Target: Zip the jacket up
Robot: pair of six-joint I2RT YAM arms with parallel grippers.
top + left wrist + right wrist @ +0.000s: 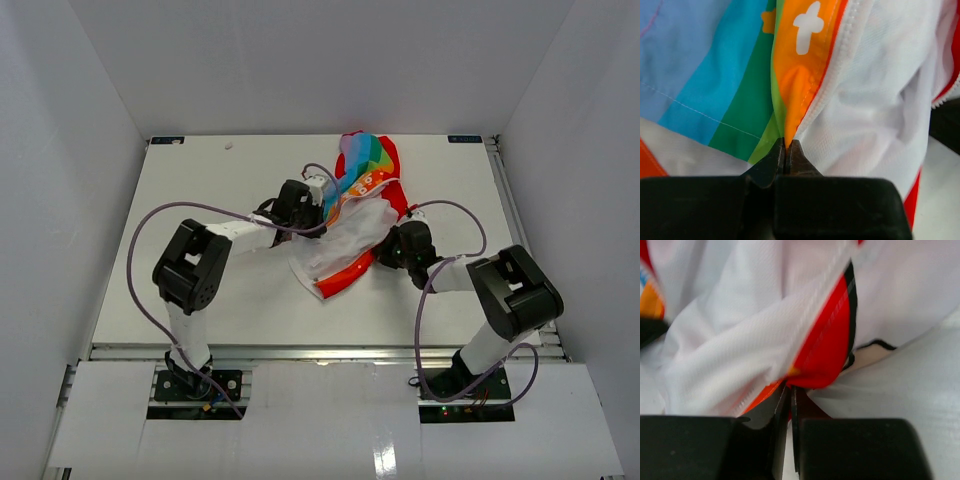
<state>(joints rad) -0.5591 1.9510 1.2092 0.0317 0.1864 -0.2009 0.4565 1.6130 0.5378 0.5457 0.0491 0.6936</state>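
Since both claws are pinched down on cloth, this reads as an anchor-and-tension setup, not zipping proper yet. The jacket [345, 240] lies crumpled on the surface [200, 190], between the two arms and toward the far side, with its front open.

The left claw [785, 150] has its jaws closed on a fold of the striped panel [740, 75] where orange meets green, just beside the white zipper tape [832, 70]. My read: it grips there to pin one side of the opening close to the teeth.

The right claw [790, 392] has its jaws closed on the red front edge across the opening, beside its white zipper tape. That is probably to pull the other front edge taut so the two zipper halves can line up.

Materials:
- The striped panel is smooth and slightly glossy, with a thin stitch line across it.
- The white body is a matte, fine-textured fabric that is soft and bunches into rounded folds.
- The tape is ribbed and curves with the fold.
- Thin black piping runs along the red trim.
- The surface is plain white and flat.

I can't find the slider in any view.
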